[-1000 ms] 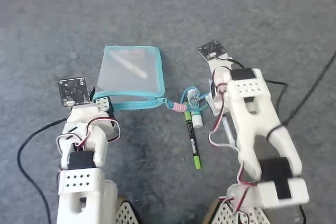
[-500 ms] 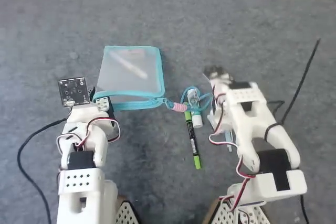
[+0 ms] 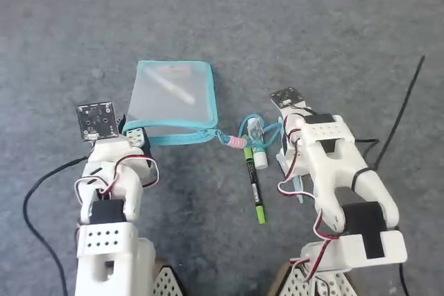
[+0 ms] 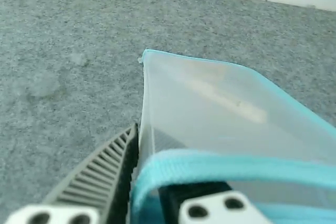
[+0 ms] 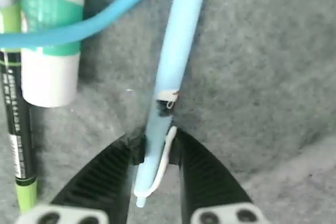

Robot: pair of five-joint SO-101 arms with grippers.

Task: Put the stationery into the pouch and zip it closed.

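The clear pouch [image 3: 173, 102] with teal trim lies flat at centre left, a white pen [image 3: 173, 89] inside it. My left gripper [image 4: 157, 203] is shut on the pouch's [image 4: 226, 108] teal zipper edge at its near corner. Right of the pouch's pink zip pull [image 3: 238, 141] lie a green pen [image 3: 254, 185], a glue stick [image 3: 259, 154] and a blue cord [image 3: 253, 128]. My right gripper [image 5: 156, 150] is shut on a light blue pen [image 5: 170, 72] that rests on the carpet beside the glue stick [image 5: 50, 61]. In the high view the light blue pen [image 3: 297, 188] pokes out under the right arm.
Grey carpet [image 3: 333, 39] covers the whole table. Black cables trail beside both arm bases, one [image 3: 402, 123] on the far right. Open carpet stretches behind the pouch and to the far right.
The right arm has drawn back toward its base and dropped lower over the light blue pen. The left arm and the pouch have stayed put.
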